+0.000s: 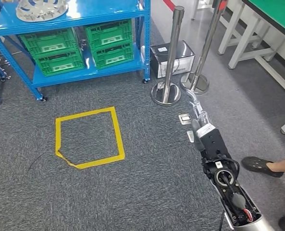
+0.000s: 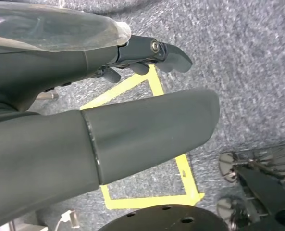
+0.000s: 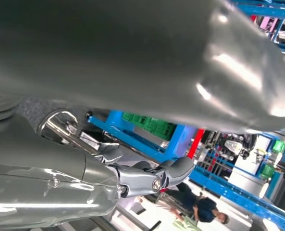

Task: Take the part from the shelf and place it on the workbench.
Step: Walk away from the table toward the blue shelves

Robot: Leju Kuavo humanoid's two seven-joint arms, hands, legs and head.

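Approach stage. Part (image 1: 42, 8) sits on blue shelf (image 1: 108, 9) top, far left. Right hand (image 1: 202, 127) empty, fingers loose; left hand (image 2: 97, 130) likewise empty. Best squared up over yellow tape square (image 1: 89, 138) before reaching; stanchions (image 1: 167, 72) right.

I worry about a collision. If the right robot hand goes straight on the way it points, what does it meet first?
Probably the chrome round-based barrier post: the right robot hand points up the grey carpet towards its base, though depth is unclear.
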